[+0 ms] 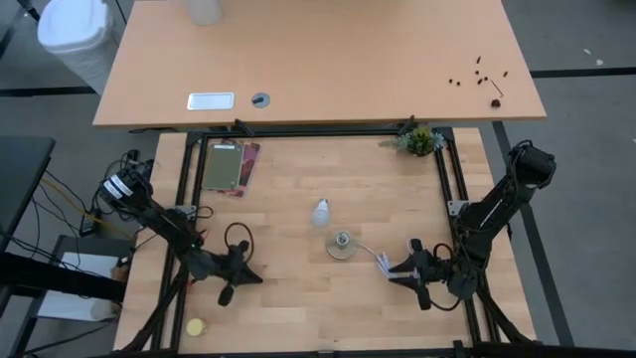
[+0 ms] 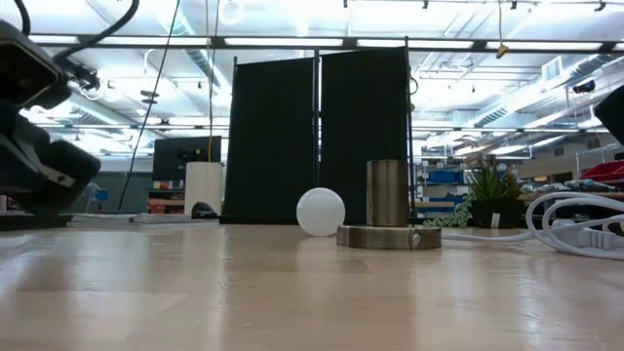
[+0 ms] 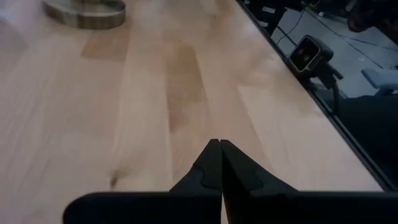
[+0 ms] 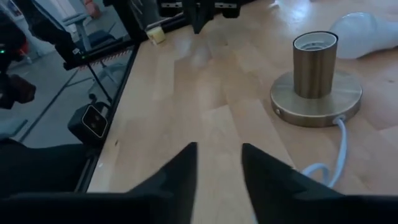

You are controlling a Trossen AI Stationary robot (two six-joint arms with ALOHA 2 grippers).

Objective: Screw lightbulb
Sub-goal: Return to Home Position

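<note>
High view is showing the lightbulb (image 1: 320, 212) lying on its side near the middle of the table (image 1: 298, 308), its round end pointing toward 6 o'clock. It is lying just outside the socket (image 1: 341, 245), at that socket's 11 o'clock, close but not touching. In the right wrist view the socket's brass cup (image 4: 315, 62) is standing upright with its mouth facing up, and the lightbulb (image 4: 367, 34) is resting beyond it. A white cable (image 1: 373, 257) is running from the socket toward 4 o'clock, ending near the right gripper (image 1: 397, 273), whose fingers are standing narrowly apart and gripping nothing. The left gripper (image 1: 253, 275) is sitting at the socket's 8 o'clock, fingers pressed together and gripping nothing. A plant (image 1: 419, 141) is standing at the table's 1 o'clock corner, a flat green and red item (image 1: 231, 164) is lying at 10 o'clock, and a yellow object (image 1: 196, 326) at 7 o'clock.
</note>
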